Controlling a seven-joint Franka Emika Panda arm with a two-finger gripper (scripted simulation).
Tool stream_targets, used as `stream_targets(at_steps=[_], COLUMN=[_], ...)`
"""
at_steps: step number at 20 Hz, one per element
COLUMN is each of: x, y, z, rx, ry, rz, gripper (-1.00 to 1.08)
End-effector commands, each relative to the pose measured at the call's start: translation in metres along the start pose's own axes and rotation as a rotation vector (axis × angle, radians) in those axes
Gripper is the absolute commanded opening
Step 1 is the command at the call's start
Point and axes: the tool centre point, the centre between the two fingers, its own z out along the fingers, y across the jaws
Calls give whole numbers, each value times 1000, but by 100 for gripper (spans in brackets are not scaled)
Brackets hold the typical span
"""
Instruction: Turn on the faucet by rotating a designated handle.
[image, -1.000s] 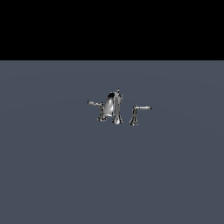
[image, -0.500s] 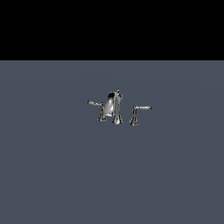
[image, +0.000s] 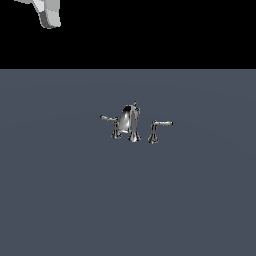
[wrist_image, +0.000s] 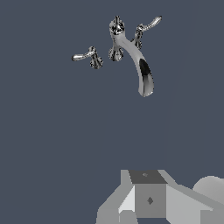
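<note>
A pale arm part (image: 47, 14), perhaps the hand, has newly appeared, well above the faucet (image: 131, 123); grip unreadable.

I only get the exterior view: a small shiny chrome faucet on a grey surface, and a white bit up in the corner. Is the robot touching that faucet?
Observer: No. The wrist view shows the grey gripper apart from the shiny chrome faucet, with bare grey surface between.
Visitor: Is the middle spout just a stubby dome?
Observer: The wrist view shows the curved chrome spout as a long arch.
Visitor: Gripper open?
Observer: Cannot tell; its fingertips are out of frame.
</note>
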Motion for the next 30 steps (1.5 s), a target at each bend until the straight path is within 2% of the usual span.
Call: stream_targets(at_steps=[1,17,30], x=[6,53,108], y=[-12,-75,-113], z=[12,83,143], rx=[1,0,-6], ry=[-1,-4,-1], rz=[52,355,612], gripper=[-100,-100,-100])
